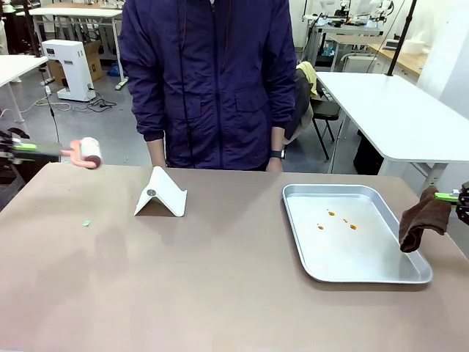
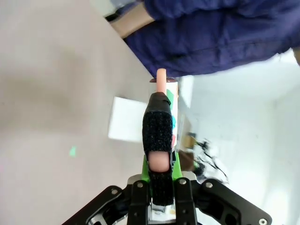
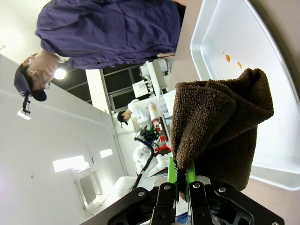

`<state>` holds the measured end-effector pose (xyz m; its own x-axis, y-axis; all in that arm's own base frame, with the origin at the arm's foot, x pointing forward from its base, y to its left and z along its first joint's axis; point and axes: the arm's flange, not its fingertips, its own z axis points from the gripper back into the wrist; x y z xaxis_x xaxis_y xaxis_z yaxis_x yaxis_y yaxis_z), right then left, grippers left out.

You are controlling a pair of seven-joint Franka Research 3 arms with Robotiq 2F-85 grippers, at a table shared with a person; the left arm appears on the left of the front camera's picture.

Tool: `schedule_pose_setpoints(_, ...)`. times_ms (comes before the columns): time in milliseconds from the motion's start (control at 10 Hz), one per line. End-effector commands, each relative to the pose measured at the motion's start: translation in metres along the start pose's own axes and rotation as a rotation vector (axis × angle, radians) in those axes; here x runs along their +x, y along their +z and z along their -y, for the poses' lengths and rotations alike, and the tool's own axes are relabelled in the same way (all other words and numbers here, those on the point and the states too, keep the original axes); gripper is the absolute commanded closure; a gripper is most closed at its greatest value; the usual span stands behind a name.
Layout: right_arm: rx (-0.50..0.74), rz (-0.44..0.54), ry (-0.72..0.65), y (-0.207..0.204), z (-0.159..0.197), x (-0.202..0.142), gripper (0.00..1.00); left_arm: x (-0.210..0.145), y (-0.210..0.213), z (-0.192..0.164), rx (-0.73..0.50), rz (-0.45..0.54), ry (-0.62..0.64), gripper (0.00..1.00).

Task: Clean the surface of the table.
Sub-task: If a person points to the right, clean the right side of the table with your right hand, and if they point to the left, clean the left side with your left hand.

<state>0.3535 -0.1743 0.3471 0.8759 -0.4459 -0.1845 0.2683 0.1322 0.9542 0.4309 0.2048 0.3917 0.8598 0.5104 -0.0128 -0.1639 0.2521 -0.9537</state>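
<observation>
Cleaning looks unstarted: the left end effector grasps a lint roller, the right end effector a brown cloth, and the roller is moving away from the green scrap on the counter.

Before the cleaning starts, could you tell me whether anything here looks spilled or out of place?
Yes. A few small orange spots dot the floor of the metal tray, like drips, and a tiny green scrap lies on the table near its left side. Nothing else stands out.
</observation>
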Motion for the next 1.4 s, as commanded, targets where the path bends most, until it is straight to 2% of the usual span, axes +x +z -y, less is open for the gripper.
schedule_pose_setpoints(0, 0.010, -0.004, 0.002, 0.002, -0.006, -0.002, 1.00, -0.017, 0.056, -0.009, -0.061, -0.135, -0.064, 0.81)
schedule_pose_setpoints(200, 0.010, -0.004, 0.002, 0.002, -0.006, -0.002, 1.00, -0.029, 0.117, -0.040, -0.065, -0.238, -0.077, 0.81)
schedule_pose_setpoints(300, 0.010, -0.004, 0.002, 0.002, -0.006, -0.002, 1.00, -0.031, 0.143, -0.060, -0.075, -0.253, -0.068, 0.81)
schedule_pose_setpoints(500, 0.010, -0.004, 0.002, 0.002, -0.006, -0.002, 1.00, -0.036, 0.180, -0.103, -0.124, -0.192, -0.039, 0.81)
schedule_pose_setpoints(800, 0.010, -0.004, 0.002, 0.002, -0.006, -0.002, 1.00, -0.032, 0.190, -0.135, -0.159, -0.132, 0.020, 0.81)
schedule_pose_setpoints(900, 0.010, -0.004, 0.002, 0.002, -0.006, -0.002, 1.00, -0.046, 0.189, -0.132, -0.112, -0.158, 0.012, 0.81)
schedule_pose_setpoints(1300, 0.010, -0.004, 0.002, 0.002, -0.006, -0.002, 1.00, -0.046, 0.189, -0.132, -0.112, -0.158, 0.012, 0.81)
